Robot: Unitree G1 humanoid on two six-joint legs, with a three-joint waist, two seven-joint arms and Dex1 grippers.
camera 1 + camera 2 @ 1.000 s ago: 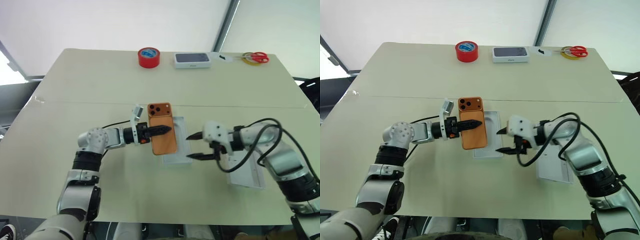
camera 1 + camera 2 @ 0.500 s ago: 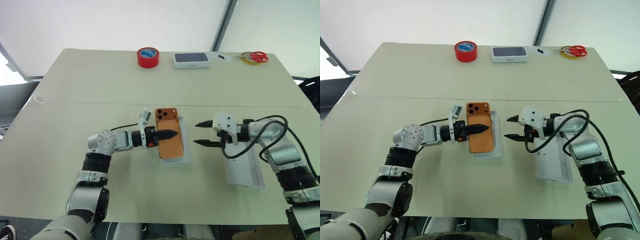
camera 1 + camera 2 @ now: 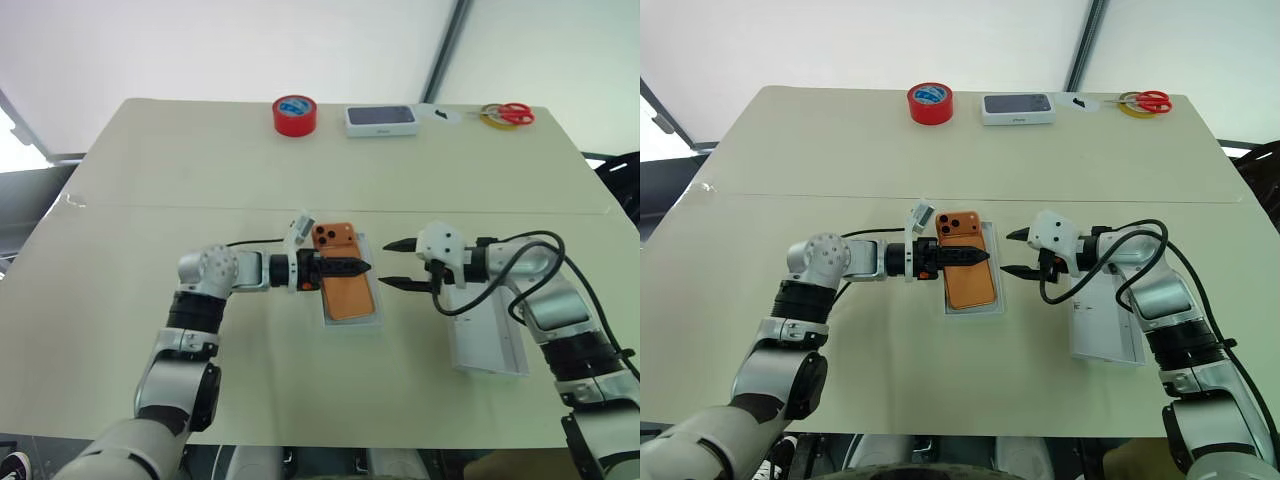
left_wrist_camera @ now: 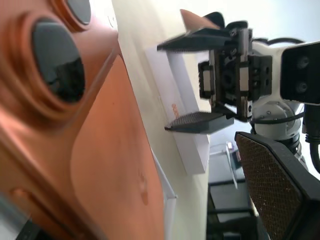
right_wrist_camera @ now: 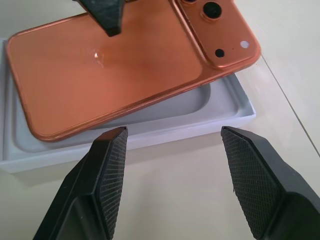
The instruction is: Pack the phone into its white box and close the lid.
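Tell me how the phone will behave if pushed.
Probably stiff: the phone lies across the white box without sagging. Its glossy back looks slippery, so a push may skid it. Askew, camera end past the rim, it could rock.

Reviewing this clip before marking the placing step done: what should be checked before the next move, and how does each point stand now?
1. Phone over the white box: ok, lens side up.
2. Phone fully seated in the box: not ok; it lies askew, its camera corner past the box rim.
3. Left gripper released: cannot tell; one finger is above the phone's back.
4. Right gripper open, beside the box: ok.
5. Lid within reach, inside up on the table: ok.
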